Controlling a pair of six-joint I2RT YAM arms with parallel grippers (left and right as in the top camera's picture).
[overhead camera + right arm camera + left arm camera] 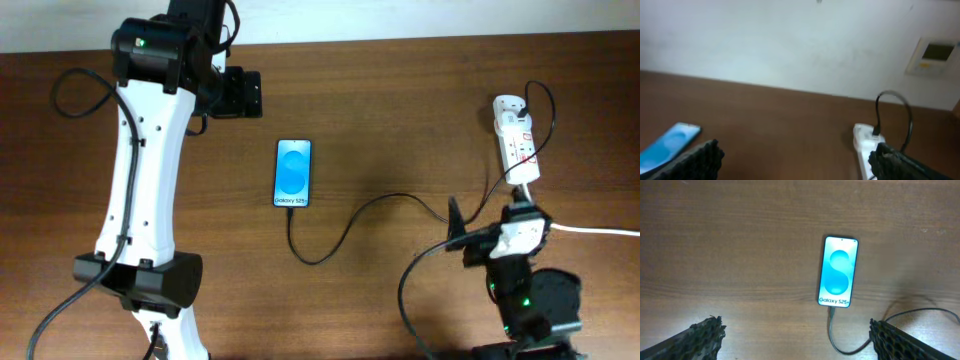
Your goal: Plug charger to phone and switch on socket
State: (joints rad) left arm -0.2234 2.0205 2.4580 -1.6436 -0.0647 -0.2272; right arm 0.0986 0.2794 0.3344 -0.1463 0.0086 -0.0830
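Note:
The phone (293, 173) lies flat in the middle of the table with its blue screen lit; it also shows in the left wrist view (838, 272) and the right wrist view (667, 147). The black charger cable (345, 228) runs from the phone's near end, where its plug sits in the port (830, 311), in a loop to the white socket (517, 140) at the far right. A black plug sits in the socket's far end (865, 145). My left gripper (243, 92) is open and empty, above the table left of the phone (795, 326). My right gripper (490, 222) is open and empty, just short of the socket (796, 150).
The socket's thick white cord (600, 232) runs off the right edge. A pale wall with a small wall panel (935, 54) stands beyond the table's far edge. Bare wood (400, 110) lies between phone and socket.

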